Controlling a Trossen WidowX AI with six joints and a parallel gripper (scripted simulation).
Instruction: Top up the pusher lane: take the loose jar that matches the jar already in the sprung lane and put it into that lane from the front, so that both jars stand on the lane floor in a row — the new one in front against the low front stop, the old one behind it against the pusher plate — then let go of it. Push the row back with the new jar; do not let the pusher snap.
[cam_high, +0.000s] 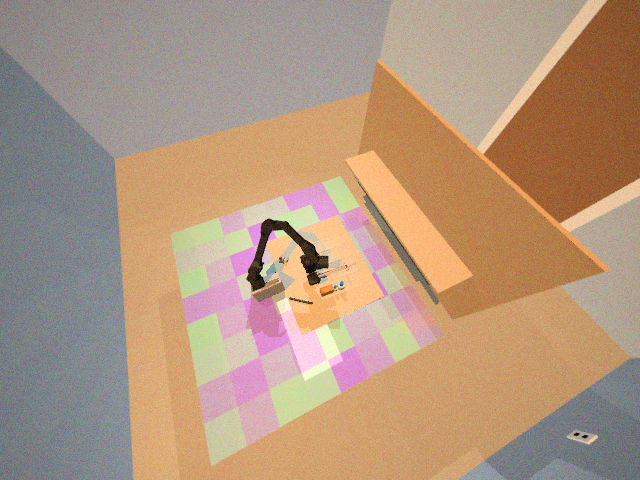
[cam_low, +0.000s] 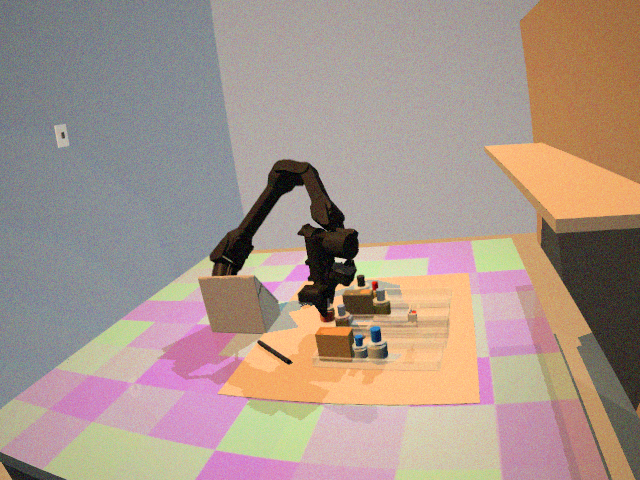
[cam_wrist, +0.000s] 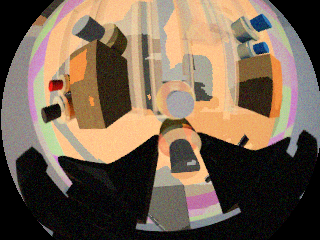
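My gripper (cam_low: 326, 311) (cam_wrist: 178, 138) points down and is shut on a jar (cam_low: 327, 317) with a dark grey cap and a reddish band, held upright at the front end of the clear sprung lane. The jar standing in that lane (cam_low: 341, 315) (cam_wrist: 180, 104) has a light grey cap and is directly beyond the held jar in the wrist view. In the exterior view the two jars look very close; whether they touch is unclear. The fingers partly hide the held jar. The low front stop and the pusher plate cannot be made out clearly.
On one side stand an orange-brown block (cam_low: 333, 342) and two blue-capped jars (cam_low: 376, 344) (cam_wrist: 244, 29). On the other stand a brown block (cam_low: 357, 301) (cam_wrist: 102, 87), a grey-capped jar (cam_low: 381, 303), and red-capped and black-capped jars (cam_low: 360, 281). A black stick (cam_low: 273, 352) (cam_high: 300, 300) lies in front.
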